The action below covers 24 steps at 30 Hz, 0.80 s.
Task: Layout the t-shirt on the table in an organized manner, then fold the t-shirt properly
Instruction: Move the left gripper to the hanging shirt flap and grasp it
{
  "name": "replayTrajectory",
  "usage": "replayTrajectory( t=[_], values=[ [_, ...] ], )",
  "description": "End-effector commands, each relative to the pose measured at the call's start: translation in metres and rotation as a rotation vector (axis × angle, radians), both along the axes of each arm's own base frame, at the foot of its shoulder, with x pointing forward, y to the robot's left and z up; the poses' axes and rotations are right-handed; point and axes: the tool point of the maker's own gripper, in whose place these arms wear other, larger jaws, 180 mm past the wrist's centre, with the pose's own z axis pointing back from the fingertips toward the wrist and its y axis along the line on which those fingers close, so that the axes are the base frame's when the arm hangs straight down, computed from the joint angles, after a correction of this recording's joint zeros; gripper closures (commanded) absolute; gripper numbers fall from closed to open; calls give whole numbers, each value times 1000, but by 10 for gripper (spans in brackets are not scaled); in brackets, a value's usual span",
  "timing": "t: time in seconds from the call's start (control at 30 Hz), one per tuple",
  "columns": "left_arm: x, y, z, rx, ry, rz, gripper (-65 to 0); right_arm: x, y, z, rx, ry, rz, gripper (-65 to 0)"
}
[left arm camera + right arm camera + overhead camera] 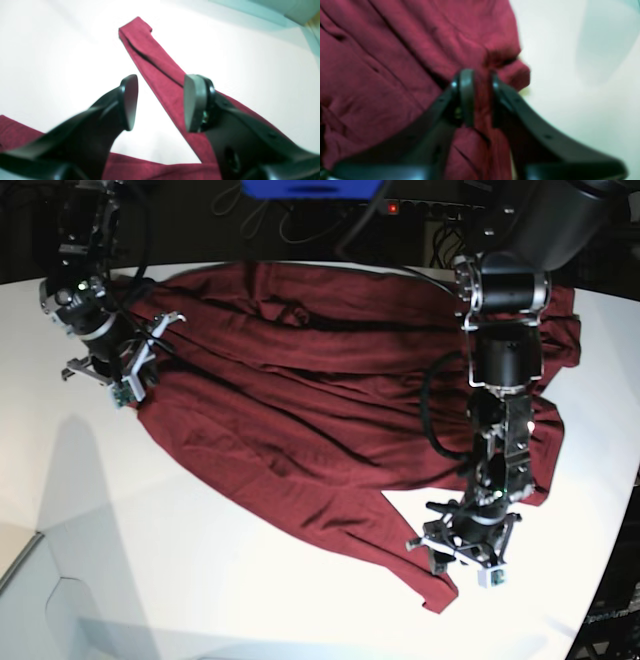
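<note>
Both grippers are over the cloth. From its wrist camera the left gripper (160,102) has its jaws partly open with nothing between the pads; a long sleeve of the t-shirt (152,60) runs under it from six o'clock up toward eleven o'clock, flat on the table (250,75). The right gripper (480,97) shows a narrow gap between its fingers with a ridge of maroon fabric standing in that gap; the view is blurred, and whether the pads press the cloth or merely flank it cannot be told.

No brand, label or writing can be read anywhere on the shirt.

In the base view the t-shirt (320,390) is dark maroon, plain, thin and heavily creased, spread across the far half of the white table (200,580), its folds running from ten o'clock toward four o'clock, ending in a sleeve tip near five o'clock beside the left gripper (462,552). The right gripper (140,355) sits at the shirt's nine o'clock edge.
</note>
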Motion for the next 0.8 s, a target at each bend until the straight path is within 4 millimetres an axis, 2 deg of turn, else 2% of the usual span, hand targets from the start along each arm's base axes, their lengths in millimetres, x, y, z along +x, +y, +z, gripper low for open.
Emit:
replayTrajectory(
  t=[0.0,0.1,0.2,0.37,0.43,0.63,0.77],
  values=[
    [17,2,31,3,-84,7,-284,6,0,10,5,-36,8,-177],
    [22,4,25,-4,-71,18,-285,5,-1,10,1,-33,4,-222],
    [32,2,22,-18,-41,19,-290,7,-9,13,-6,-42,-16,-229],
    [49,-12,23,-48,-36,19,-364,7,-6,13,-3,-43,-10,-229],
    [52,-16,17,-46,-34,21,-388,7,-5,13,-2,-41,-9,-229],
    [40,-43,-20,65,13,-72,-391,7,-5,13,-2,-41,-9,-229],
    [33,-61,-27,87,-24,-108,-390,7,-5,13,1,-42,-9,-229]
  ],
)
